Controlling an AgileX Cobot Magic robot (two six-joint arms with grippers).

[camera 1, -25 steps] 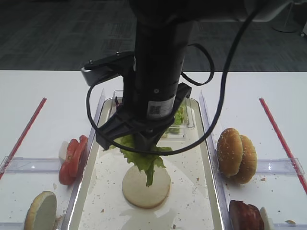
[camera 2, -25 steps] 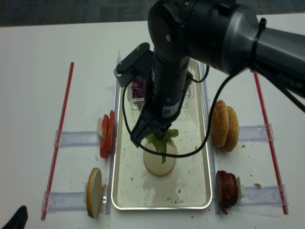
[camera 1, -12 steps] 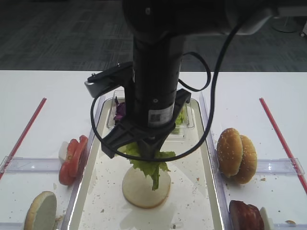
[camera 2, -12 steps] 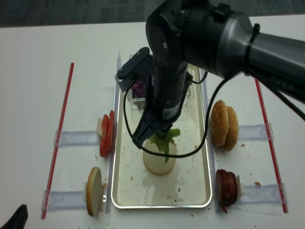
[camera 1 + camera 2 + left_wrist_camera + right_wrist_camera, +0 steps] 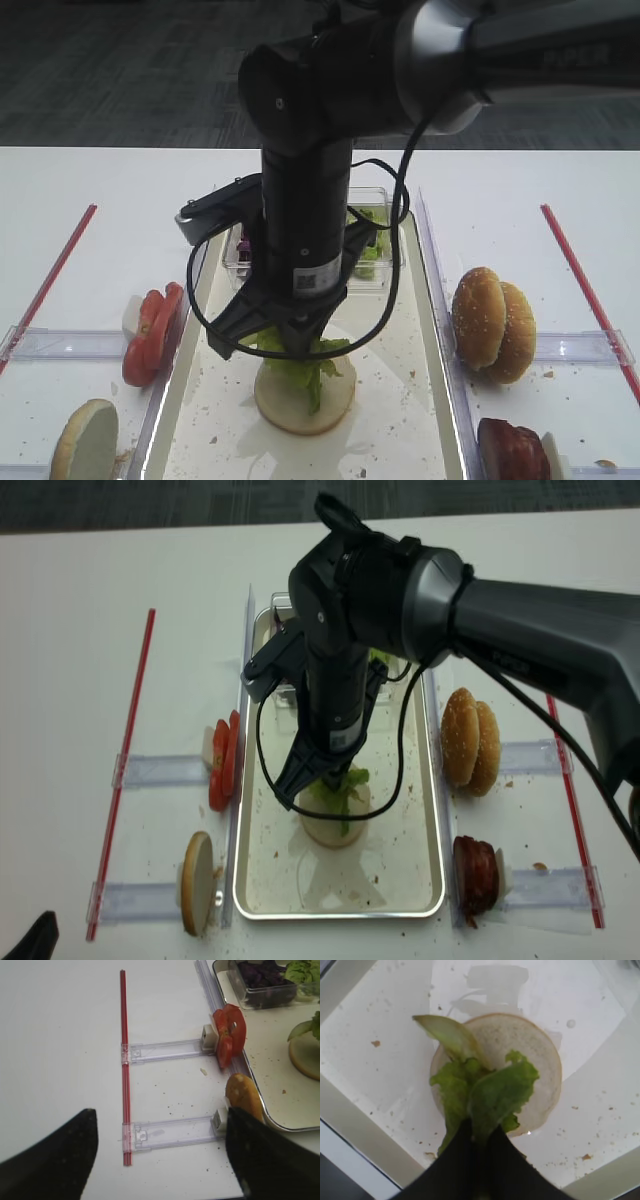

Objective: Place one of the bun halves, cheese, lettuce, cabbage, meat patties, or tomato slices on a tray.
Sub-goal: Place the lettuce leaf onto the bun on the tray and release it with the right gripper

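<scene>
White table (image 5: 90,180) carries our tray (image 5: 350,1125). Our right fingers (image 5: 479,1145) stay out of this wording: clenched on the lettuce (image 5: 485,1090), its leaves draped just beyond them over a bun half (image 5: 540,1060) on the tray. Release remains. Left fingers (image 5: 160,1160): spread, empty.

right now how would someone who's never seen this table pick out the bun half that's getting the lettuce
Find the long cream-white tray in the middle of the table. Near its centre a bun half lies flat, pale cut face up, under the right pincer, which is shut on green lettuce. It is the only bun half on the tray; the others stand on edge beside it.
</scene>
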